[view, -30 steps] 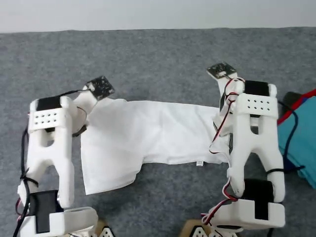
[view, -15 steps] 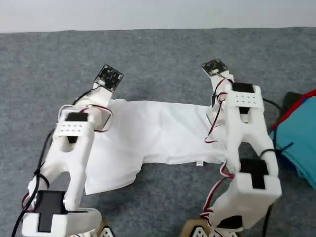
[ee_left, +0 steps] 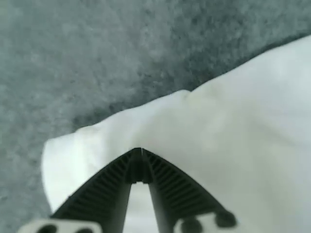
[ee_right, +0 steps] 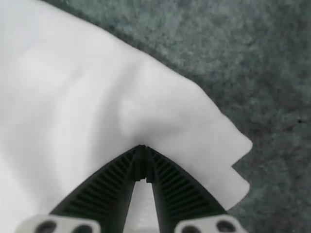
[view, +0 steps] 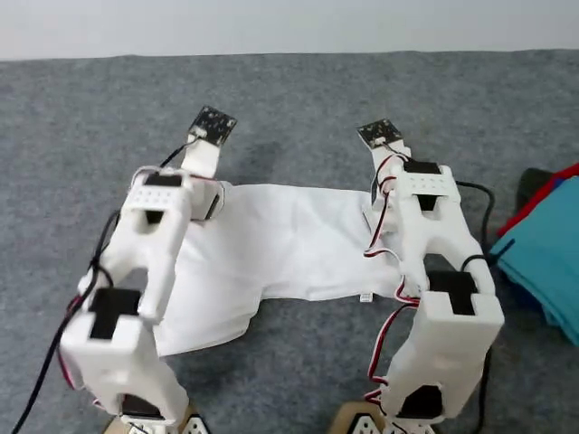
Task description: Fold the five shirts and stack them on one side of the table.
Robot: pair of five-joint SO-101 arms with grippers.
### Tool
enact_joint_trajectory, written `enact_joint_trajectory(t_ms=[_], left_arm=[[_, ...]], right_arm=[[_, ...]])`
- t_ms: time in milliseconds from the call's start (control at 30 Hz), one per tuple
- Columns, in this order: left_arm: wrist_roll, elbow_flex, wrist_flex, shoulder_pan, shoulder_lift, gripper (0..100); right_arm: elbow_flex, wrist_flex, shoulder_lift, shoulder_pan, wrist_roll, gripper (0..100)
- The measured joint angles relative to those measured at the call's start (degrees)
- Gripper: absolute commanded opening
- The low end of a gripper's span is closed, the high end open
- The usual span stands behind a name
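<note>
The desk (view: 289, 99) is covered edge to edge in a rough, mottled grey fabric like felt or short carpet. Along its far edge a pale, plain wall (view: 271, 27) closes off the room.

A white shirt (view: 289, 244) lies flat on this grey surface and spans the gap between the two arms. The left gripper (ee_left: 141, 158) has its black ribbed fingers (ee_left: 104, 187) pressed together, just over the white shirt close to one corner. Just past its tips the cloth ends in a rounded edge, and bare grey desk begins beyond that. The right gripper (ee_right: 141, 153) is likewise closed, with its tips resting on the same shirt near the opposite corner. There the fabric bunches into soft creases, and a stepped, folded edge sits just beside the tips before the grey surface takes over.

In the high view both grippers sit at the shirt's far edge, each largely hidden under its own white arm. The shirt reaches back from them toward the arm bases, longer on the left gripper's side.

Well out past the right gripper, on the side away from the left one, lies a teal cloth pile (view: 543, 262) with a red edge (view: 543, 194). A small dark shape (view: 534, 183) shows at its far end, too hidden to make out.
</note>
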Motion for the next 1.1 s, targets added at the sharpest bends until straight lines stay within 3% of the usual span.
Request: enact_joint_trajectory(t_ms=[233,533,833,1100], left_arm=[[0.0,-22.4,18.2,-2.8,16.0,0],[0.0,-50.2,36.7,-6.6,32.2,0],[-2.5,-74.4,49.7,-6.7,35.3,0],[-3.5,-80.7,50.9,-6.7,35.3,0]], right_arm=[[-5.6,1.0,4.0,1.7,0.0,0.9],[-20.8,11.0,12.2,4.7,0.0,0.9],[-33.7,20.7,13.0,5.0,0.0,0.9],[-43.6,36.2,13.0,1.4,-0.9,0.9]])
